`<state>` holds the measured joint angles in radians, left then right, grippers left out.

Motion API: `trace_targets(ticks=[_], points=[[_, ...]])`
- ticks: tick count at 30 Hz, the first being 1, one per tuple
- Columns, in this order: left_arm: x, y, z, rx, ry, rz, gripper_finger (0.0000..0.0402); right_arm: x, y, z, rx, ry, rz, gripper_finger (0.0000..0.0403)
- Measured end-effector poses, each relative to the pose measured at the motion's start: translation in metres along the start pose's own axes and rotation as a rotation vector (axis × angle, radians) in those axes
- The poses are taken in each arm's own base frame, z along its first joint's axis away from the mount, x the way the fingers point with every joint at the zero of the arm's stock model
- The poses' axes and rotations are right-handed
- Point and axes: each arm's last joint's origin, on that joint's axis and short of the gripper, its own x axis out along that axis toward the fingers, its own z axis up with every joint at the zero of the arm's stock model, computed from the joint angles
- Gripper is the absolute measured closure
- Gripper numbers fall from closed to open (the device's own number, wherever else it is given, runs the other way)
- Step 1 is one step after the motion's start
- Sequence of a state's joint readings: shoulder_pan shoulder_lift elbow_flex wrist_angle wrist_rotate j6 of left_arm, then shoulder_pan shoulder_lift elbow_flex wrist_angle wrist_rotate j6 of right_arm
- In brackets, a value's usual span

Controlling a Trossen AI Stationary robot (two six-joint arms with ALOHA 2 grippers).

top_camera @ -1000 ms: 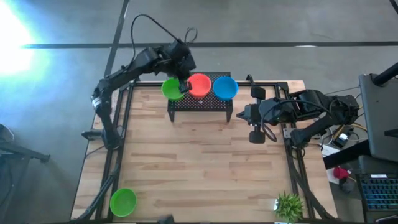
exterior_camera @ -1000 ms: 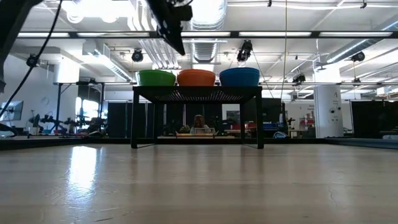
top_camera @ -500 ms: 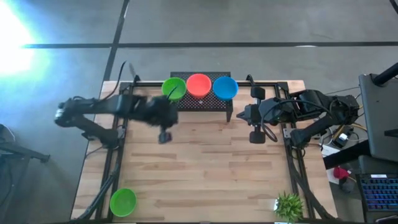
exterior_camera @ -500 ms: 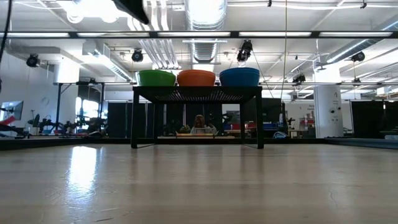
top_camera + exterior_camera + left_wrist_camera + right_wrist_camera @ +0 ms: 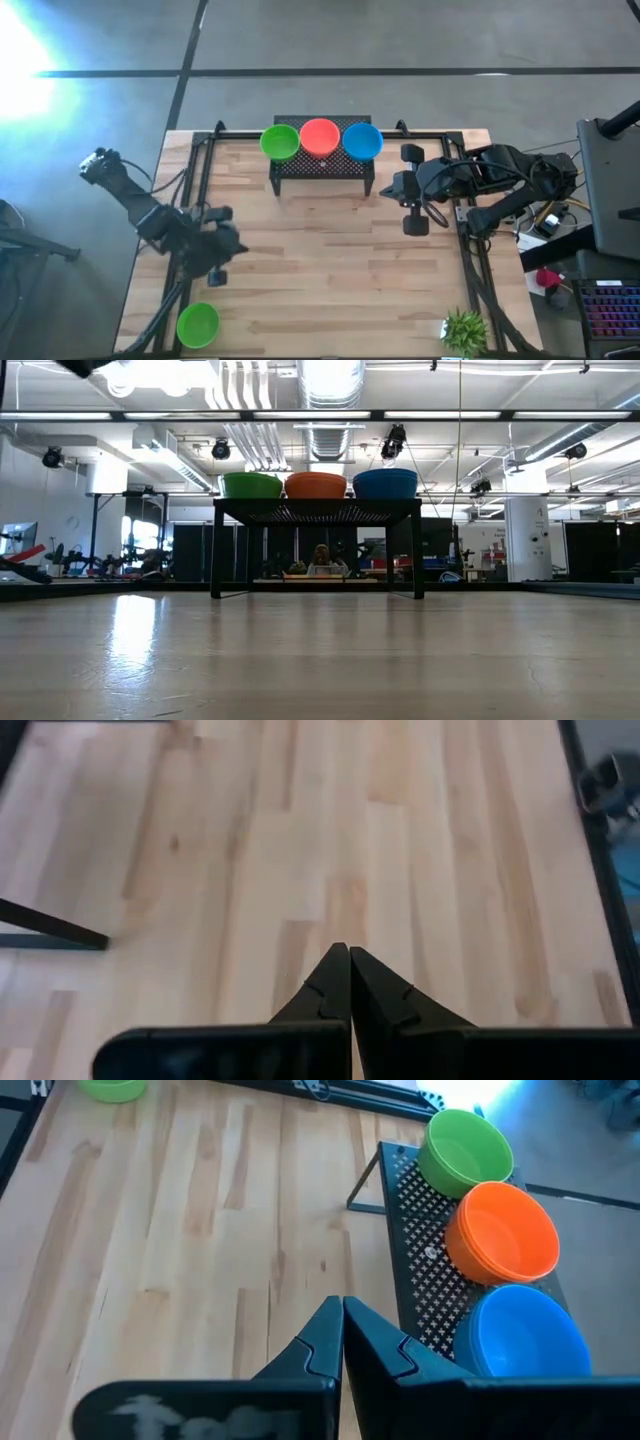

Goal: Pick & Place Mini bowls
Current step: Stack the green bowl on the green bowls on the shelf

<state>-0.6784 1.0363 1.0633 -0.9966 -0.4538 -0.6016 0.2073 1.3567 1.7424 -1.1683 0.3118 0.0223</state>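
Observation:
Three mini bowls stand in a row on a small black perforated stand (image 5: 322, 170) at the table's far edge: green (image 5: 280, 142), orange-red (image 5: 320, 136) and blue (image 5: 362, 141). In the right wrist view they show as green (image 5: 466, 1150), orange-red (image 5: 502, 1232) and blue (image 5: 528, 1332). Another green mini bowl (image 5: 198, 324) rests on the table at the near left corner. My left gripper (image 5: 216, 274) hangs shut above the table's left side, a little beyond that bowl. My right gripper (image 5: 411, 222) is shut and empty, right of the stand.
A small green potted plant (image 5: 464, 328) stands at the near right corner. A black frame (image 5: 200, 180) borders the table's sides. Bare wood (image 5: 330, 270) stretches between the stand and the near edge.
My left gripper has swung from over the green bowl on the stand toward the table's left and near edge, sinking a little. It has stayed shut and carries nothing. The bowls have kept their places.

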Motion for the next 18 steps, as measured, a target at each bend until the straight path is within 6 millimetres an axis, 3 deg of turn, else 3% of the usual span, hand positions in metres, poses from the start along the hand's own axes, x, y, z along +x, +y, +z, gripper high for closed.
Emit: trace_targets(ticks=[8,18], points=[[0.011,-0.019,-0.021,0.055,0.09,-0.032,0.0401,0.0,0.0,0.0,-0.024,0.0,0.006,0.0394],[0.023,-0.023,-0.035,0.129,0.264,-0.049,0.0402,0.0,0.0,0.0,0.006,0.001,0.006,0.0394]])
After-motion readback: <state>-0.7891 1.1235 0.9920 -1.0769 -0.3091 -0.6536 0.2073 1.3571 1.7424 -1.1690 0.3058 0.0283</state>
